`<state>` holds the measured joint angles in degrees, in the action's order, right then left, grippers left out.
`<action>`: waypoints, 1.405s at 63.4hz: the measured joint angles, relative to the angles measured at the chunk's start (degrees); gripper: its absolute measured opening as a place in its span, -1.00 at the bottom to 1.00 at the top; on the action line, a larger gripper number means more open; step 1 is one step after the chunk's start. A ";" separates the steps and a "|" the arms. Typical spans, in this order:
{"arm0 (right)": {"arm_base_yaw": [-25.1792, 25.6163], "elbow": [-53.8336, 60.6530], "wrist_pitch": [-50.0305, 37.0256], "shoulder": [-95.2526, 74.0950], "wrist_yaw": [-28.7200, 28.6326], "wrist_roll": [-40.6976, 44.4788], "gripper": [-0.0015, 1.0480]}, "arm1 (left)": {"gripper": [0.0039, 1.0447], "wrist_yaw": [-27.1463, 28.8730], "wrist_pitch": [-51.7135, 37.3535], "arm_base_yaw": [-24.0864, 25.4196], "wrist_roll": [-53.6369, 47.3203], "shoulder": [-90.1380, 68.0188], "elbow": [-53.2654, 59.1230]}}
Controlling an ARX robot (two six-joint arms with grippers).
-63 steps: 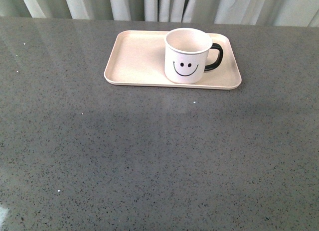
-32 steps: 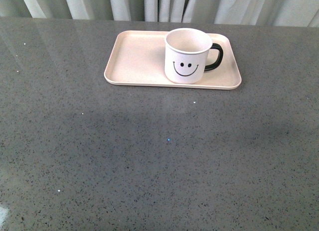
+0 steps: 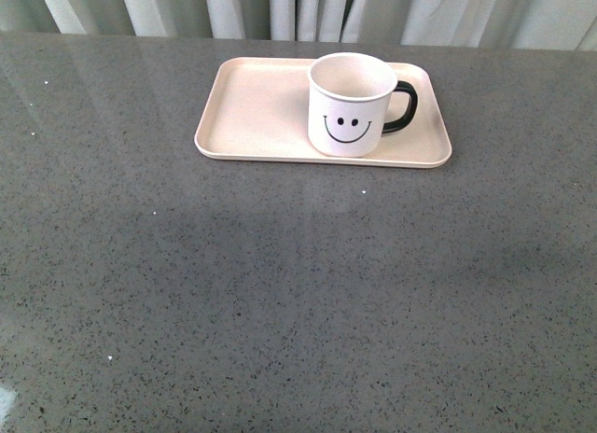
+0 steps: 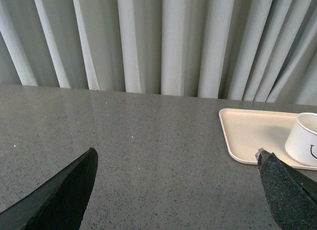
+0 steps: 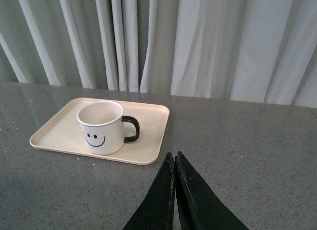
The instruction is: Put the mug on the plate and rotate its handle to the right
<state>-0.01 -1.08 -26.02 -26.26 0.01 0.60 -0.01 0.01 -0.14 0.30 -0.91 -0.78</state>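
Note:
The white mug (image 3: 351, 106) with a black smiley face stands upright on the right part of the cream-pink plate (image 3: 252, 116). Its black handle (image 3: 402, 106) points to the right. Neither arm shows in the front view. In the right wrist view the mug (image 5: 102, 127), handle (image 5: 132, 129) and plate (image 5: 54, 131) lie beyond my right gripper (image 5: 174, 154), which is shut and empty, apart from the plate. In the left wrist view my left gripper (image 4: 176, 158) is open and empty over bare table, with the plate (image 4: 247, 136) and mug (image 4: 304, 141) to one side.
The grey speckled table (image 3: 298, 293) stretches from the plate to the near edge. White curtains (image 3: 298, 8) hang behind the table's far edge.

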 joint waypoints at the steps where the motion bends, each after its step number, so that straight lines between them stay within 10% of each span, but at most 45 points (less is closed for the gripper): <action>1: 0.00 0.00 0.57 0.63 0.00 0.00 -0.97 | 0.83 0.00 0.00 0.00 -0.02 0.00 0.00; 76: -0.02 0.00 25.88 25.92 0.00 0.00 -0.97 | 0.83 0.00 0.00 0.00 -0.02 0.00 0.00; 89: -0.02 0.00 25.92 25.94 0.00 0.00 -0.11 | 0.83 0.00 0.00 0.00 -0.02 0.00 0.00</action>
<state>-0.03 -1.08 -0.10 -0.32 0.01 0.60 -0.01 0.01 -0.14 0.27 -0.91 -0.78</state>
